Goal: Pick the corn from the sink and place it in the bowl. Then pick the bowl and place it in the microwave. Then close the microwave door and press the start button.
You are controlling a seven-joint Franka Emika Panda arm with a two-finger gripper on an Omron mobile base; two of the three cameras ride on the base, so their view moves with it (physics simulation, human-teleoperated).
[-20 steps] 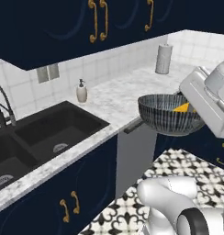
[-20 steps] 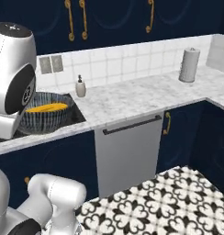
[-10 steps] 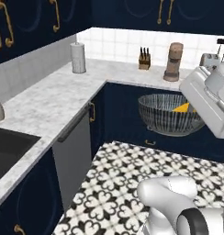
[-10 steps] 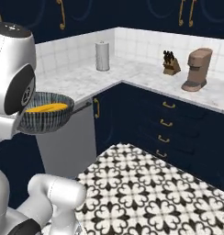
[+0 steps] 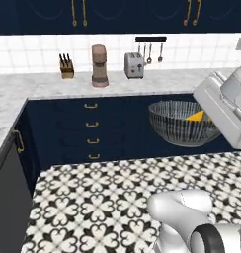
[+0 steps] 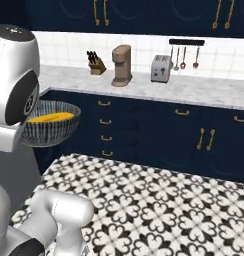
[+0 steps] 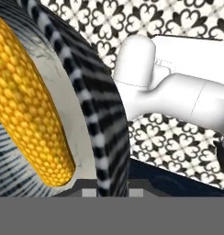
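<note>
Bowl at the gripper, counter beyond

The corn (image 7: 29,105) lies in the bowl (image 5: 181,123), whose rim sits at the gripper (image 7: 107,186), above the floor (image 6: 159,200). Past the bowl stand drawers (image 5: 91,131); on the counter (image 6: 204,90) above them, left to right, stand a knife block (image 5: 66,66), a coffee maker (image 5: 99,65) and a toaster (image 5: 134,65), with utensils (image 5: 149,53) hanging just right.
</note>
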